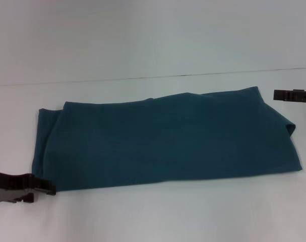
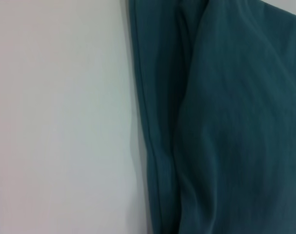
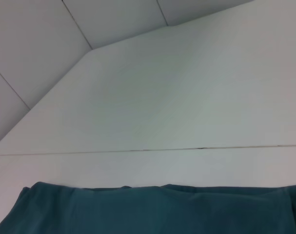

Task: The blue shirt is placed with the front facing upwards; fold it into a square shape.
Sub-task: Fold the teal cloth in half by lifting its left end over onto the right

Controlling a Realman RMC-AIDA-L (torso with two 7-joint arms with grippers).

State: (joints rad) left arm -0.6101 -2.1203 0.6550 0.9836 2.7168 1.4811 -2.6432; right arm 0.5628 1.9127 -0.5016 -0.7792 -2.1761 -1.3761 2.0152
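Note:
The blue shirt lies on the white table, folded into a long band running left to right, plain side up; no lettering shows. My left gripper sits at the shirt's near left corner, right at the cloth edge. My right gripper hovers just beyond the shirt's far right corner, apart from the cloth. The left wrist view shows layered folds of the shirt beside bare table. The right wrist view shows the shirt's far edge.
The white table spreads all around the shirt, with a thin seam line crossing it behind the cloth. The seam also shows in the right wrist view.

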